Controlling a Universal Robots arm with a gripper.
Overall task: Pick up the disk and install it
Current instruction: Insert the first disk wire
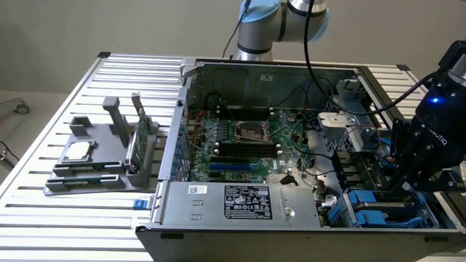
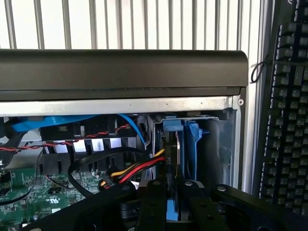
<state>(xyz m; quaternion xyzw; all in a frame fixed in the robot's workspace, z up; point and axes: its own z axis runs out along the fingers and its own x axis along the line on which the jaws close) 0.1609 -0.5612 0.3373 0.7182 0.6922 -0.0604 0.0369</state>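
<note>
In the exterior view, a desk [image 1: 43, 218] of ribbed silver aluminium slats was seen against a plain beige wall. An opened computer case [image 1: 291, 164] lay on it, with the green motherboard [image 1: 240, 147] exposed and a grey power supply [image 1: 240, 202] at the near edge. To the exterior view's left of the case, a grey plastic fixture [image 1: 95, 164] stood on the slats, with a thin green circuit card [image 1: 138, 142] held upright in it and a small square silver chip [image 1: 78, 150] laid flat on it. The arm's grey and blue joints [image 1: 280, 22] were seen at the far side of the desk. The black hand [image 1: 404, 185] was lowered into the case at the exterior view's right, just above the blue drive bays [image 1: 371, 210].

In the wrist view, the hand [image 2: 173, 202] was seen with its fingers [image 2: 153, 207] pinched on the disk [image 2: 172, 159], which was held on edge in its blue frame, inside the bay next to a blue bracket [image 2: 192, 144]. Red, yellow and black cables [image 2: 130, 171] ran beside it. A black keyboard [image 2: 288, 120] lay on the slats beyond the case wall.
</note>
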